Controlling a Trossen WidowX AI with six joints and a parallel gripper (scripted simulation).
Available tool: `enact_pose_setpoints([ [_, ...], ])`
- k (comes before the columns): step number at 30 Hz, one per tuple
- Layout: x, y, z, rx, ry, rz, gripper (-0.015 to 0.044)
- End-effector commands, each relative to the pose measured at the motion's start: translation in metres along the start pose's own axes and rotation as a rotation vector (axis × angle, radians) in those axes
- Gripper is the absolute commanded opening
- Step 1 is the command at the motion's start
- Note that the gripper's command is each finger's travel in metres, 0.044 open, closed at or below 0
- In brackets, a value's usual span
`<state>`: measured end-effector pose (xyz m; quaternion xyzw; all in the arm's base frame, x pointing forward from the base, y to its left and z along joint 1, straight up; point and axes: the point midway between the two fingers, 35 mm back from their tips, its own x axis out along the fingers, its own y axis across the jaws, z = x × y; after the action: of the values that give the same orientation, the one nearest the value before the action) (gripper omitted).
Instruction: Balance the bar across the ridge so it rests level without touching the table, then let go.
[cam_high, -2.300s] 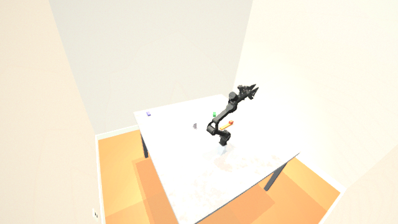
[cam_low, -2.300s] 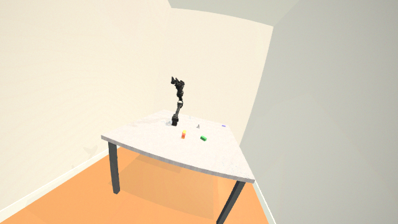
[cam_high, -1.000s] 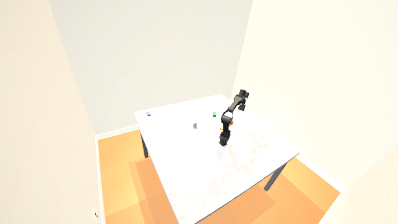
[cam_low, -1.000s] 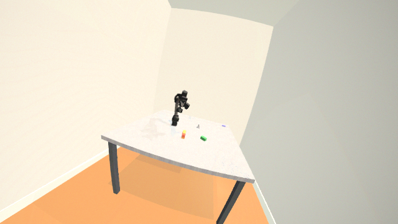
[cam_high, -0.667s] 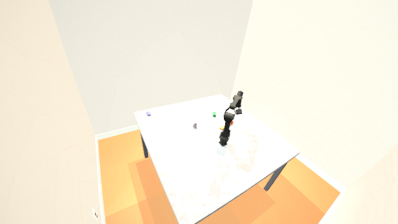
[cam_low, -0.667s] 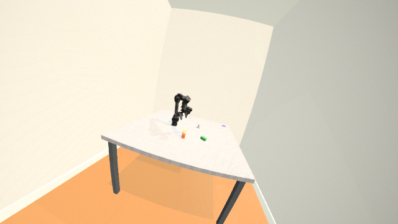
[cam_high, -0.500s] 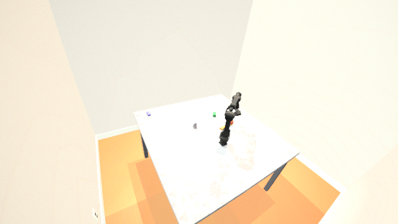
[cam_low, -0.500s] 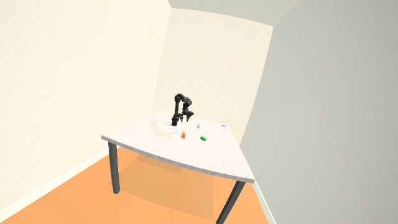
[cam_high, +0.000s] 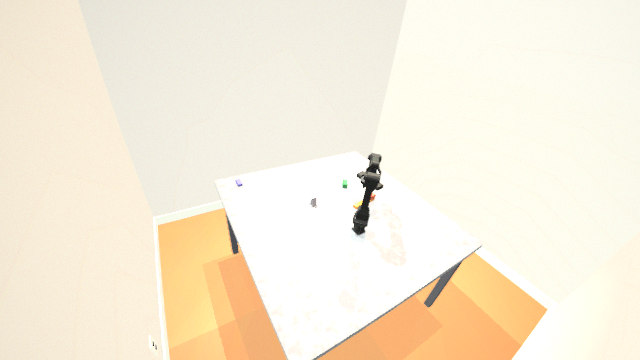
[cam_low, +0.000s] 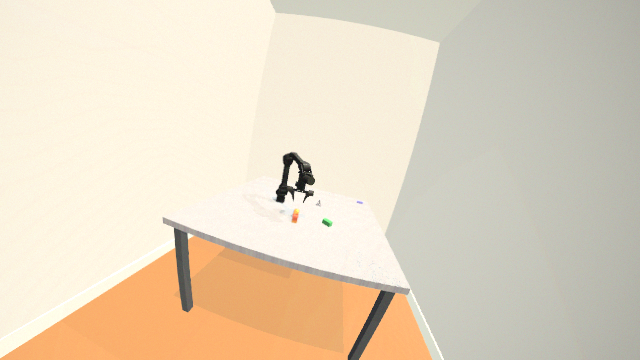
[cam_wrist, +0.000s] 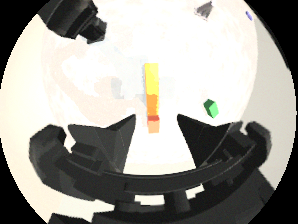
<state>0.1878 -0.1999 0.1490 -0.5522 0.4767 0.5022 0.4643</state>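
The bar (cam_high: 357, 205) (cam_low: 296, 212) (cam_wrist: 151, 80) lies on the table, yellow to orange along its length, with a red-orange block (cam_high: 373, 197) (cam_low: 295, 218) (cam_wrist: 153, 125) at one end. The ridge, a small grey wedge (cam_high: 313, 202) (cam_low: 319, 203) (cam_wrist: 204, 10), stands apart from the bar, at the top in the wrist view. My gripper (cam_low: 298, 201) (cam_wrist: 157, 116) is open and empty and points down above the bar. In the wrist view the bar's block end shows between the fingertips, lower down. The arm partly hides the bar in the top view.
A green block (cam_high: 345, 184) (cam_low: 327, 222) (cam_wrist: 211, 108) lies to one side of the bar. A small purple-blue block (cam_high: 239, 183) (cam_low: 360, 202) (cam_wrist: 249, 15) lies near the table's edge, beyond the ridge. The arm's base stands on the table (cam_high: 320, 280) (cam_low: 240, 220).
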Motion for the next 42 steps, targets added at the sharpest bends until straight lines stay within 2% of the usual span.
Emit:
enact_pose_setpoints([
  [1, 0.003, -0.001, 0.006, -0.045, -0.042, 0.015, 0.0315],
  [7, 0.01, -0.001, 0.006, -0.045, -0.042, 0.015, 0.0315],
  [17, 0.074, 0.0, 0.009, -0.045, -0.042, 0.015, 0.0315],
  [42, 0.101, 0.001, 0.01, -0.045, -0.042, 0.015, 0.0315],
])
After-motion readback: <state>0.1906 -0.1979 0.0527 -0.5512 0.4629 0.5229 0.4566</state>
